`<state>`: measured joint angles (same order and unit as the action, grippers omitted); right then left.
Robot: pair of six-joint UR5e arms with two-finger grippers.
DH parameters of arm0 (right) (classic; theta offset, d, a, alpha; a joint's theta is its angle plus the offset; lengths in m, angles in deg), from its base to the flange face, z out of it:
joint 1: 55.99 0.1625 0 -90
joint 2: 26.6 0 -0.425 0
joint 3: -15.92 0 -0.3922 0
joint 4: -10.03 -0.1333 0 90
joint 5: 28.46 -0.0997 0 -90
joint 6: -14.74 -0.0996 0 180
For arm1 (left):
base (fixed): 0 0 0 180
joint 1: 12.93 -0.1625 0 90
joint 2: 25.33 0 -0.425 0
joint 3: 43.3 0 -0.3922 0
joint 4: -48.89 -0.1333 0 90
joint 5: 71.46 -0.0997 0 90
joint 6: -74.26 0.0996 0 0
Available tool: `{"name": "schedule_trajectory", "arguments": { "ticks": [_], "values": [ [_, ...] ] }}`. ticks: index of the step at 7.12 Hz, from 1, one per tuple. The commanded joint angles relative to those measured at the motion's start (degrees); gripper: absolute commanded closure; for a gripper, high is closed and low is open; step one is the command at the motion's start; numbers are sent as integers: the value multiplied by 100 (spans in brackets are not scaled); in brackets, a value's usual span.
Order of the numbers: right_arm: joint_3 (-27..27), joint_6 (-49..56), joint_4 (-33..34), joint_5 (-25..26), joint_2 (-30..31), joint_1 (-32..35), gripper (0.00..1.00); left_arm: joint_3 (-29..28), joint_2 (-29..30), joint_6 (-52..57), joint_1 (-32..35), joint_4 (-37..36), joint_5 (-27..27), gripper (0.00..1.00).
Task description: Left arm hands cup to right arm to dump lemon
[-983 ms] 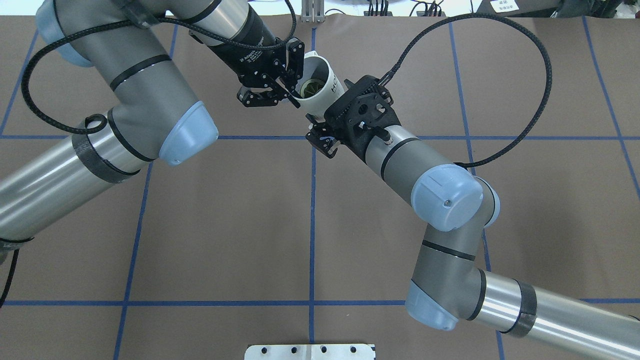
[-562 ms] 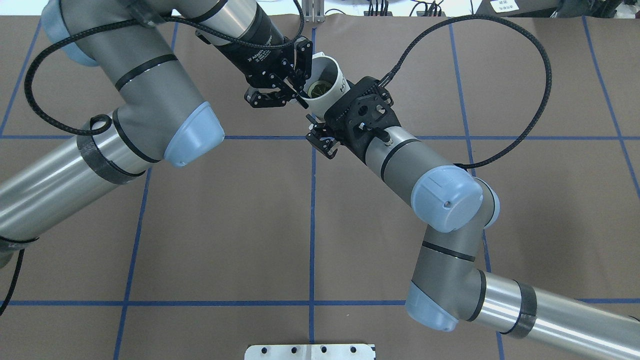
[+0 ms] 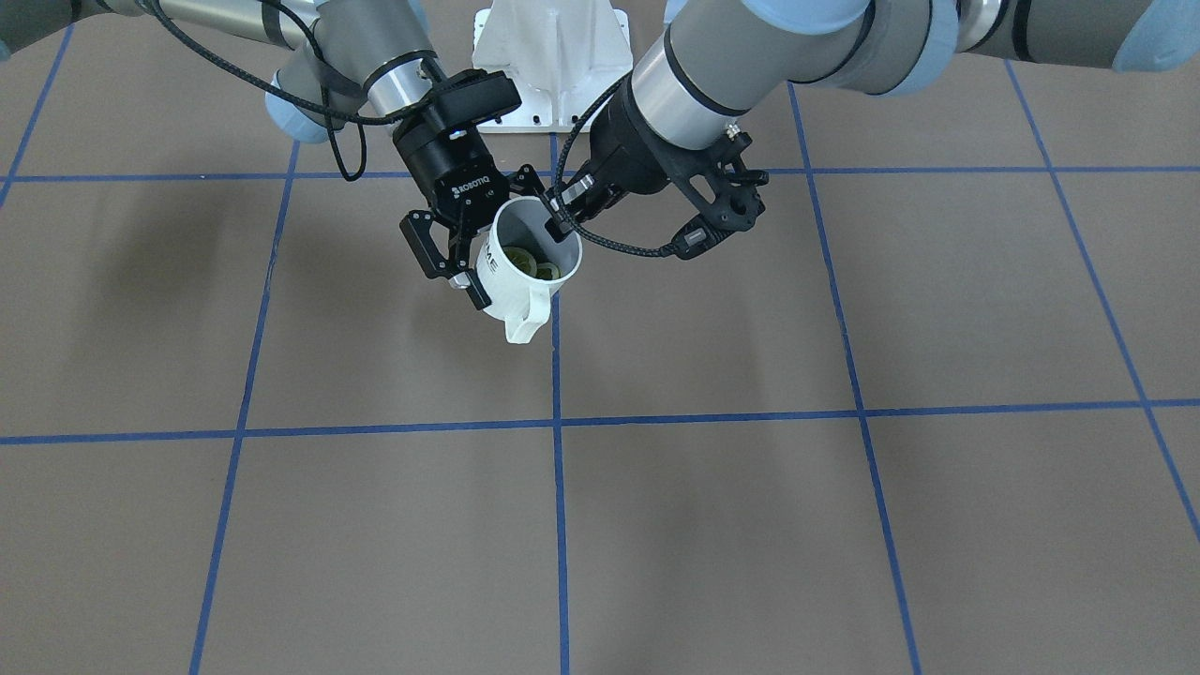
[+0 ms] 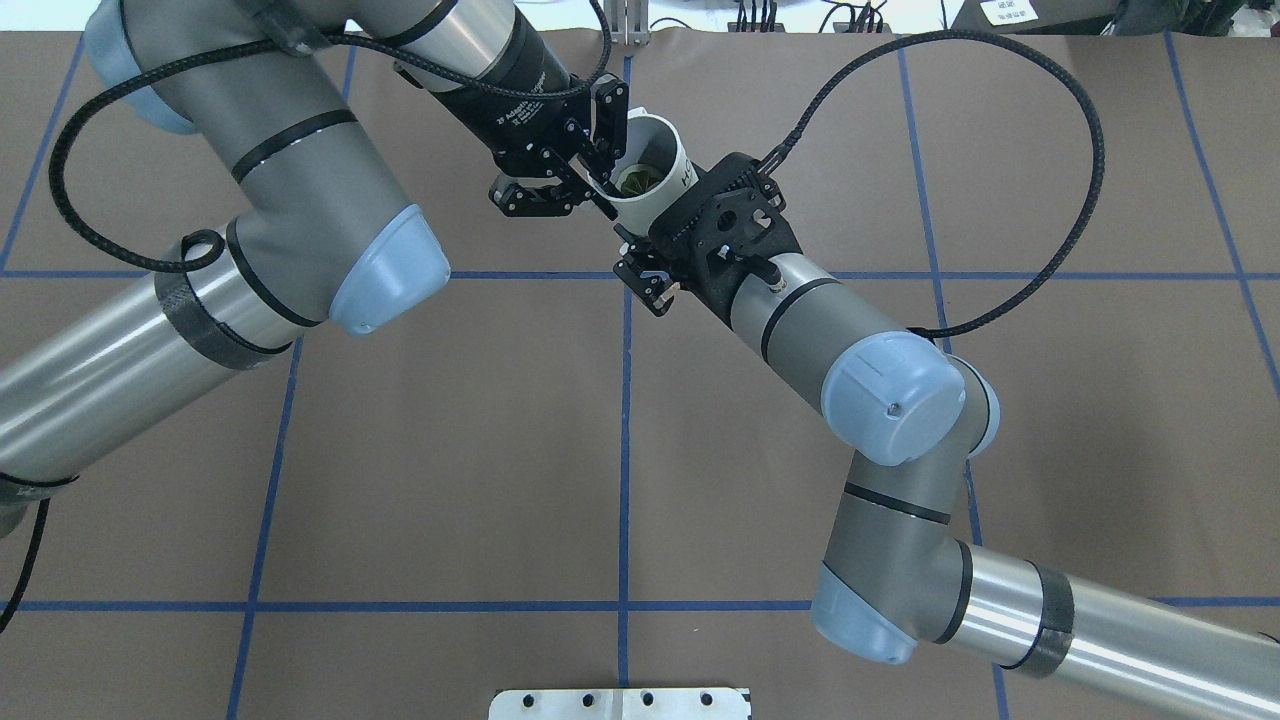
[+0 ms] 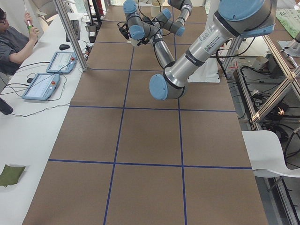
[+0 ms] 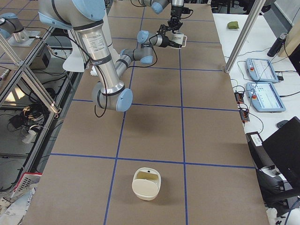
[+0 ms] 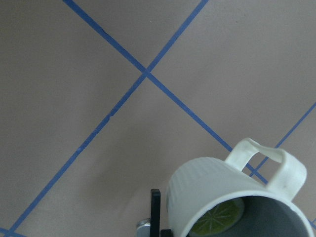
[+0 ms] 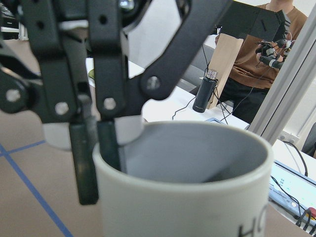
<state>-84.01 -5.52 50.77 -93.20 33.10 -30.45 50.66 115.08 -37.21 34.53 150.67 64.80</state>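
**Cup** (image 3: 506,277): held in the air above the desk (image 3: 750,525), at upper centre of the front-facing frame. In that view it overlaps the central vertical tape line (image 3: 556,487). The cup is tilted, with its mouth toward the camera and its handle toward the bottom of the frame. Dark letters show on the wall.

**Lemon** (image 3: 531,262): yellow-green slices lie inside the cup, at its bottom. The left wrist view shows one slice through the mouth, at the lower right of the frame.

**Left claw** (image 4: 603,185): narrow, pinched on the cup's rim. In the right wrist view its fingers (image 8: 87,163) stand at frame left, one inside the wall and one outside.

**Right claw** (image 4: 640,260): spread wide, set about the cup's lower wall, on the side away from the left claw. In the front-facing view one fingertip lies just beside the wall, and the other is hidden behind the cup. Contact with the wall cannot be confirmed.

**Container** (image 6: 146,183): cream-coloured, on the desk at bottom centre of the exterior right frame, well apart from the cup.
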Motion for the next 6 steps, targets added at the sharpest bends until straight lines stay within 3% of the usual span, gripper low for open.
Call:
{"name": "schedule_trajectory", "arguments": {
  "ticks": [1, 4, 5, 6],
  "values": [
    [0, -39, 13, 6, 59, 13, 63, 8, -5, 90, 44, 96, -4, 0],
    [-9, -48, 143, -3, 164, 39, 63, 35, -118, 957, 682, 17, 398, 0],
    [-27, -57, 397, -55, 173, 82, 59, 43, -388, 1456, 938, 17, 488, 0],
    [-88, -474, 878, -64, 174, 187, 61, 9, -696, 2062, 1123, 17, 497, 0]
  ]
}}
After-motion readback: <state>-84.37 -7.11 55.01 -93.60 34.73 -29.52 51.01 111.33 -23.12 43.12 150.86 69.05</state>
